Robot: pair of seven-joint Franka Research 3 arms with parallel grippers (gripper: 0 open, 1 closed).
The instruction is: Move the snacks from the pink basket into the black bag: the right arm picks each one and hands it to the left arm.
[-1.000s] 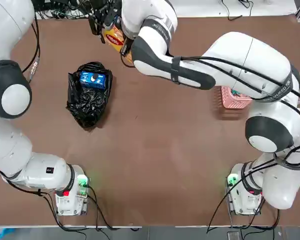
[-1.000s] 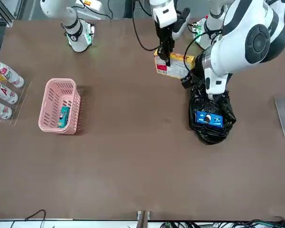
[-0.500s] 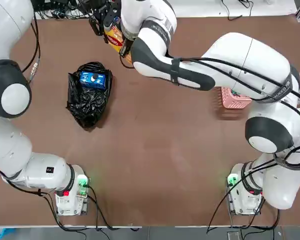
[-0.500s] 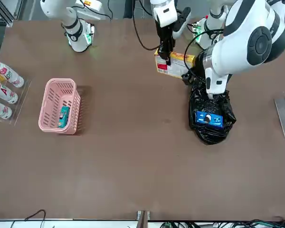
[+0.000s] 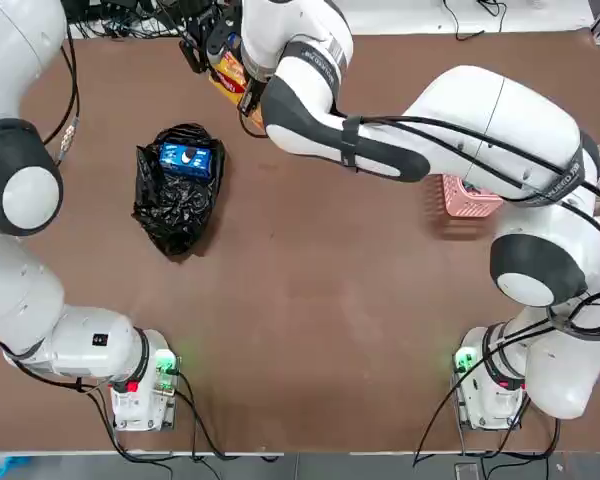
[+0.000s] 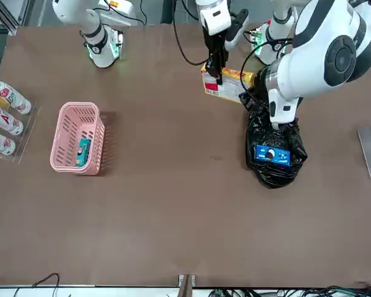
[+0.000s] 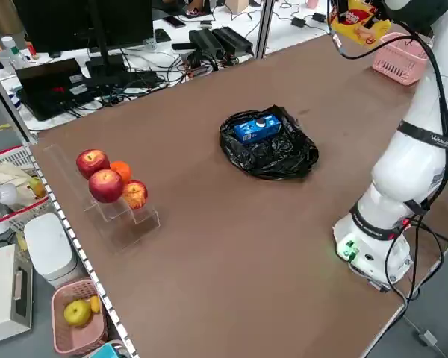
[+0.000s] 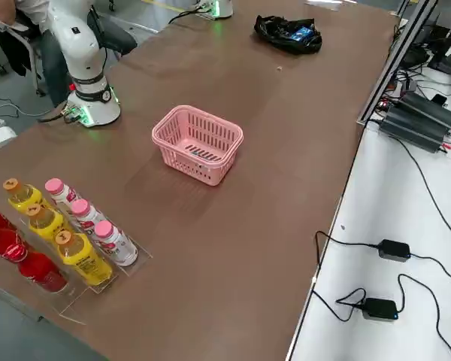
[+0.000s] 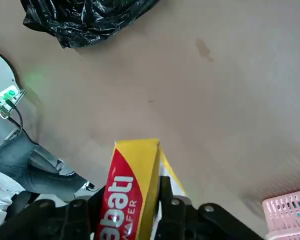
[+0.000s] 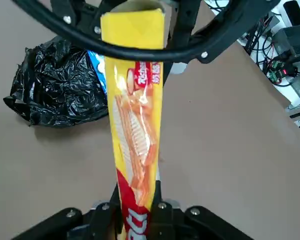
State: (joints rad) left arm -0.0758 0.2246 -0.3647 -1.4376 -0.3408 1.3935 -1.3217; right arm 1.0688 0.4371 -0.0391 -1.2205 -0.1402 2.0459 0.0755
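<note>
A yellow snack packet (image 5: 228, 72) with red marks hangs in the air over the table's far left part. My right gripper (image 10: 135, 200) is shut on one end of it. My left gripper (image 9: 130, 195) has its fingers pressed against both sides of the other end. The black bag (image 5: 175, 205) lies below on the table, with a blue snack packet (image 5: 186, 158) resting on its top. The pink basket (image 6: 68, 139) stands on the robot's right side of the table and holds a slim teal packet (image 6: 83, 151).
Several bottles (image 6: 3, 120) lie in a clear rack near the basket at the table's right edge. Apples and an orange fruit (image 7: 108, 183) sit on a clear stand at the left edge. Cables and power bricks (image 8: 395, 248) lie on a white bench beyond the table.
The left gripper's jaws have come together from wide open onto the yellow packet. The packet has barely moved. The right gripper has kept its hold.
</note>
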